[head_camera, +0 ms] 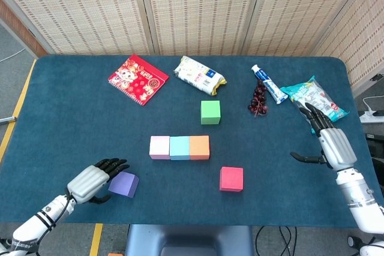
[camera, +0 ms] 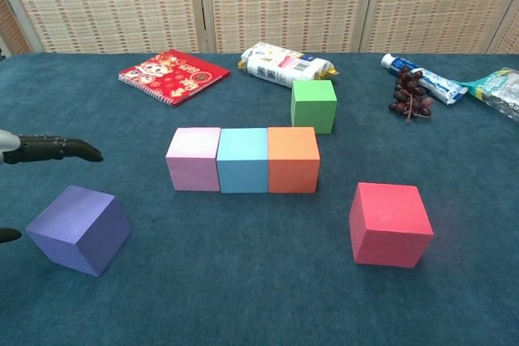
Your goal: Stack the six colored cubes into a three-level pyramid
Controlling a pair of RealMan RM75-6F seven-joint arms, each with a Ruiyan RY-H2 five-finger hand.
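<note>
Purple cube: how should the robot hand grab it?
Probably by two opposite flat side faces of the purple cube, thumb on one and fingers on the other, coming from its left, where the open left hand already is. The cube sits turned relative to the row of three cubes, so the hand should line up with its faces.

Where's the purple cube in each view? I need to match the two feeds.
Head view: purple cube lower left, at the left hand's fingertips.
Chest view: purple cube lower left, near the frame edge.
Shared landmark: pink cube, left end of the three-cube row.
</note>
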